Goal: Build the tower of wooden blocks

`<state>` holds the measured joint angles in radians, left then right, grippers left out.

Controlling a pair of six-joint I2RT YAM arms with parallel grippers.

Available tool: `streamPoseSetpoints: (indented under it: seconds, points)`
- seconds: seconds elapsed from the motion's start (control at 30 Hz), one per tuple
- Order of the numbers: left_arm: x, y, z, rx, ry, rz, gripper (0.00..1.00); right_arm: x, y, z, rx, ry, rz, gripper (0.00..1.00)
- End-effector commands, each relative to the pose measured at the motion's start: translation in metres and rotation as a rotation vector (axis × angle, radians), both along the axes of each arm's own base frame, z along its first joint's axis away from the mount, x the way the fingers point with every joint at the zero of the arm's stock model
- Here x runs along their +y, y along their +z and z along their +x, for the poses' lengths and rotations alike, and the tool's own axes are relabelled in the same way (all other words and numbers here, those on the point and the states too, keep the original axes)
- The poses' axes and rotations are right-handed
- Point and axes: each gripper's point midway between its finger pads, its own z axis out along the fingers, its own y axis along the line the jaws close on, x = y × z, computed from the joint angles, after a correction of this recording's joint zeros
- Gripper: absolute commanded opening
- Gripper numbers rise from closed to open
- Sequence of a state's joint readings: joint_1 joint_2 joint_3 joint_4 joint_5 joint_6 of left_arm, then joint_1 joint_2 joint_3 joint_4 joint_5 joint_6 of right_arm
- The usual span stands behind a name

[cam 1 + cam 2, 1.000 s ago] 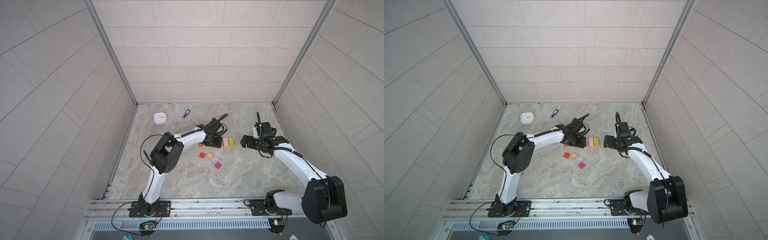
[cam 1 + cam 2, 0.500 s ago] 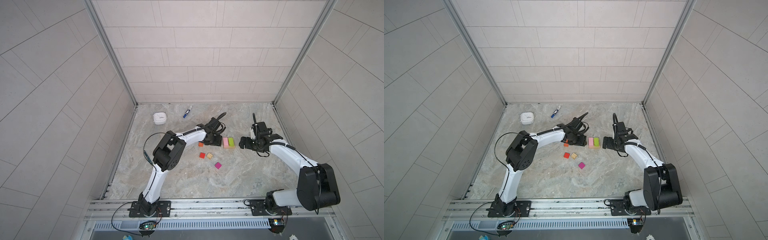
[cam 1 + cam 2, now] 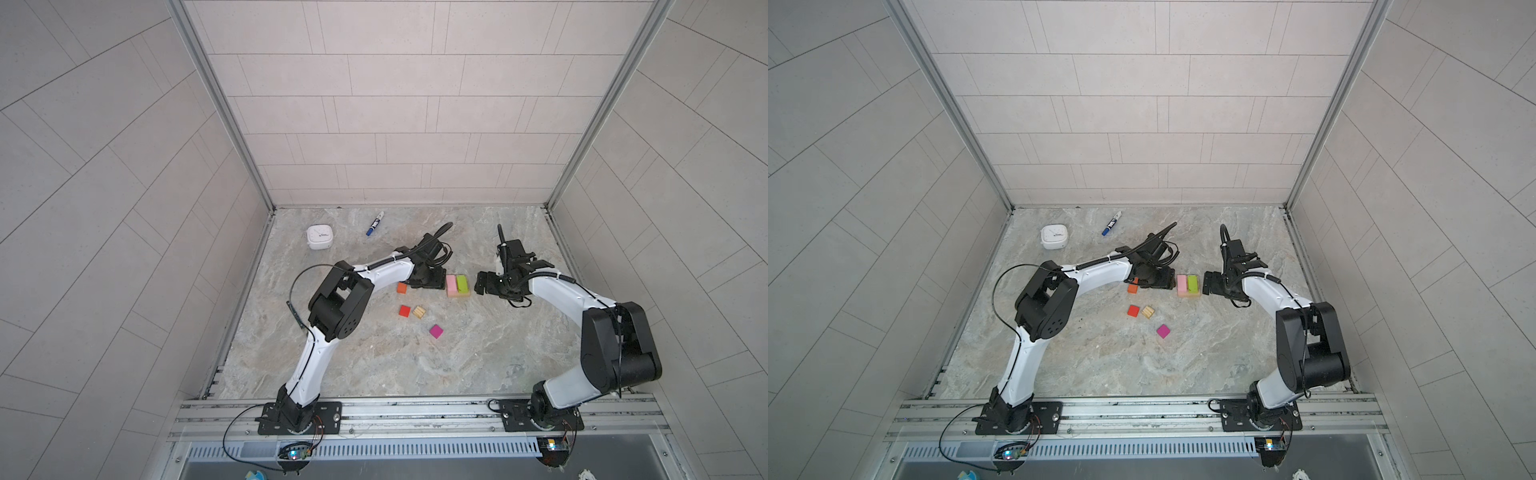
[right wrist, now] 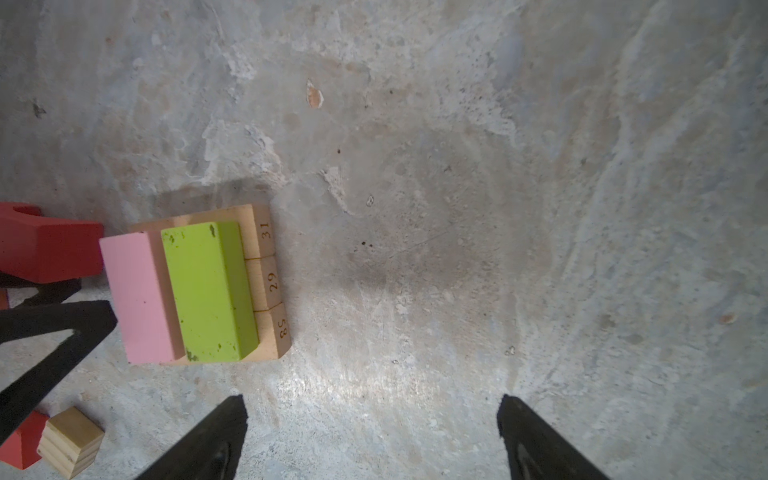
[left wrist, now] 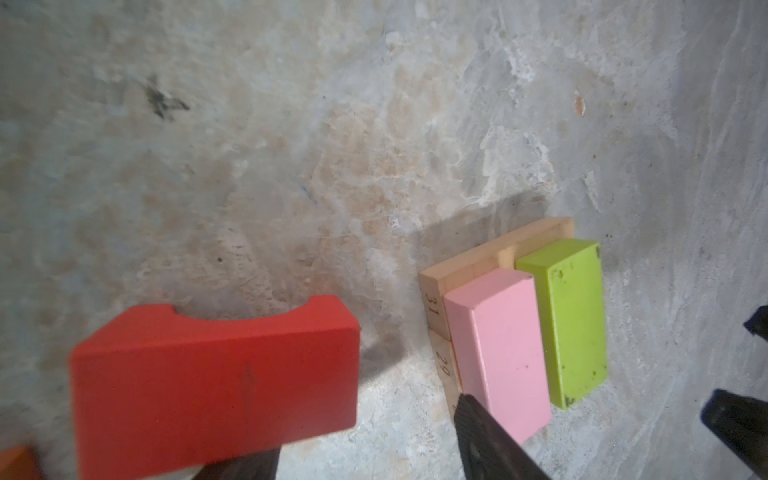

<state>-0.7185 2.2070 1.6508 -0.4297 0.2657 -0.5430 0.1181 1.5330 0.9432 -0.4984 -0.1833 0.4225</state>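
Left pincer [image 5: 370,436]: jaws partly apart, bare desk [image 3: 374,365] showing between them. The red arch [image 5: 208,382] lies over 1 fingertip and stops short of the other, but the pincer holds it up off the desk.
Right pincer [image 4: 372,401]: spread wide over bare desk, holding and touching nothing, just right of the tower.
Tower [image 3: 458,286]: mid-desk, between the 2 pincers. A pink bar [image 5: 498,353] and a lime bar [image 5: 569,320] lie side by side on tan bars [image 4: 268,282].
Loose blocks: red cube [image 3: 404,311] and tan cube [image 3: 419,311] side by side, nearer and to the left. The magenta cube [image 3: 436,331] is nearer again.
Hidden: in both top views the left pincer covers the arch and part of an orange block [image 3: 401,287].
Writing: 31, 29 and 58 on the tan bar ends. Marks on the marker [image 3: 375,223] and timer [image 3: 319,237] are too small to read.
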Motion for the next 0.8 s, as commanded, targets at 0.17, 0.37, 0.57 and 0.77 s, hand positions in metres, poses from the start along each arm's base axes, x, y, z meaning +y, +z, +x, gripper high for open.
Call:
streamPoseSetpoints:
  seconds: [0.17, 0.37, 0.57, 0.77]
  points:
    - [0.000, -0.012, 0.001, 0.023, 0.015, 0.012, 0.72, -0.006, -0.001, 0.018, -0.022, -0.027, -0.009, 0.96]
    - [-0.001, -0.015, 0.000, 0.034, 0.021, 0.011, 0.72, -0.006, -0.009, 0.024, -0.020, -0.042, -0.003, 0.96]
    - [0.000, -0.016, -0.001, 0.037, 0.023, 0.013, 0.72, -0.006, -0.013, 0.026, -0.014, -0.045, -0.004, 0.96]
    - [-0.001, -0.018, -0.003, 0.042, 0.030, 0.016, 0.72, -0.005, -0.015, 0.028, -0.016, -0.044, 0.001, 0.96]
